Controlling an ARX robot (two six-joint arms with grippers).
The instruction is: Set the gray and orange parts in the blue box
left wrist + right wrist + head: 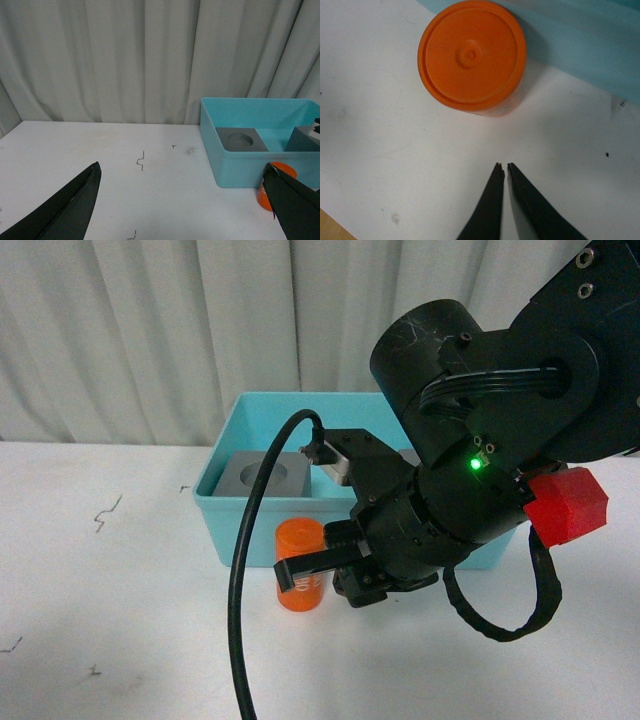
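**Front view.** The black right arm reaches down from the upper right over the white table (120, 640). Its wrist is bent toward the near wall of the light turquoise-blue rectangular plastic bin (222, 502). The right gripper (292, 572) sits low, in front of the upright orange cylinder (300, 540), which stands on the table just near of the bin. A matte gray cube with a round top recess (262, 476) lies inside the bin at its left end.

**Left wrist view.** The left gripper (180, 200) hangs above the table with its jaws spread wide and nothing between them. The bin (235, 172) lies to its right, holding the round-recess cube (240, 140) and a second gray cube (301, 141) that is partly cut off. The cylinder (262, 196) stands outside the bin's near wall.

**Right wrist view.** The right gripper (503, 171) has its tips drawn together with only a sliver between them. The cylinder (472, 55) stands just beyond the tips, ungripped, close beside the bin wall (590, 45).
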